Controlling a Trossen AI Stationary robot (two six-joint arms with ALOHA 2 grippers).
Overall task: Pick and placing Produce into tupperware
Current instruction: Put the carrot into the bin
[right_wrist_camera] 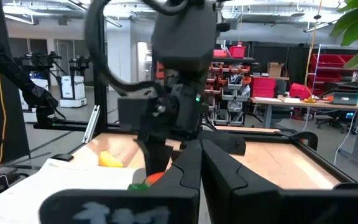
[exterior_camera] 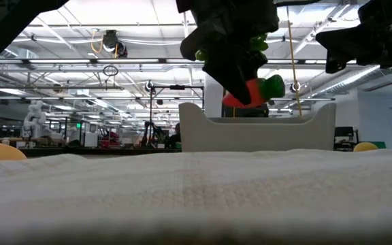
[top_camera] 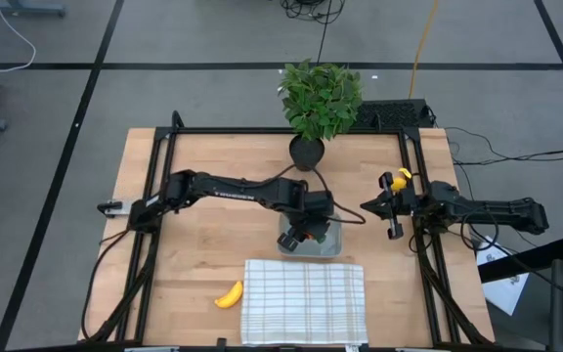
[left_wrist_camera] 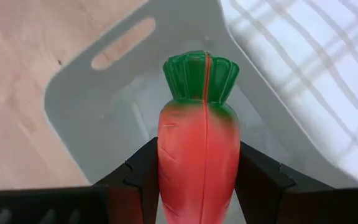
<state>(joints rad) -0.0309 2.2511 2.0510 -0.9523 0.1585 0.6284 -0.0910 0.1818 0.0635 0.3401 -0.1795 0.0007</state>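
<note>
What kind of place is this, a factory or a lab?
Most likely a robotics lab in a large industrial hall. Other robot arms stand at benches in the background, red bins fill the shelving, and open ceiling trusses carry strip lights.

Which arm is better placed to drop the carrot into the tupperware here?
Left. The left gripper is shut on the carrot and hangs right over the tupperware, so it only needs to lower and release. The right gripper waits off to the right side of the table, away from the tupperware.
</note>
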